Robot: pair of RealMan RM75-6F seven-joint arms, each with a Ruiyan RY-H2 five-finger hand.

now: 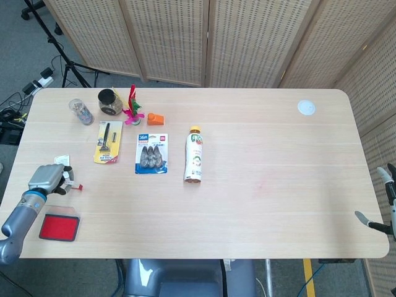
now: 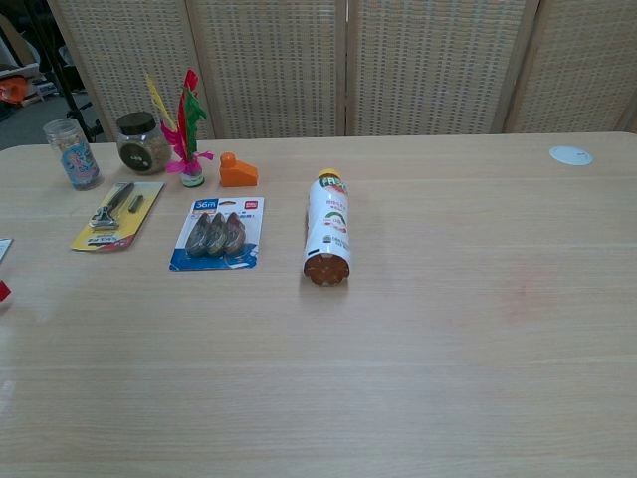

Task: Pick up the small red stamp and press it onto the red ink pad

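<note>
Left hand (image 1: 49, 180) pinches small red stamp (image 1: 77, 187) behind red ink pad (image 1: 59, 227); white card (image 1: 61, 159) adjacent

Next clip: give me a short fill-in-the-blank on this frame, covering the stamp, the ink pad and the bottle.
1. The small red stamp is at the fingertips of the robot's ____ hand.
2. The red ink pad lies near the table's front-____ corner.
3. The bottle with the orange cap is lying on its ____.
4. The stamp is ____ yet touching the ink pad.

Missing words: left; left; side; not
</note>
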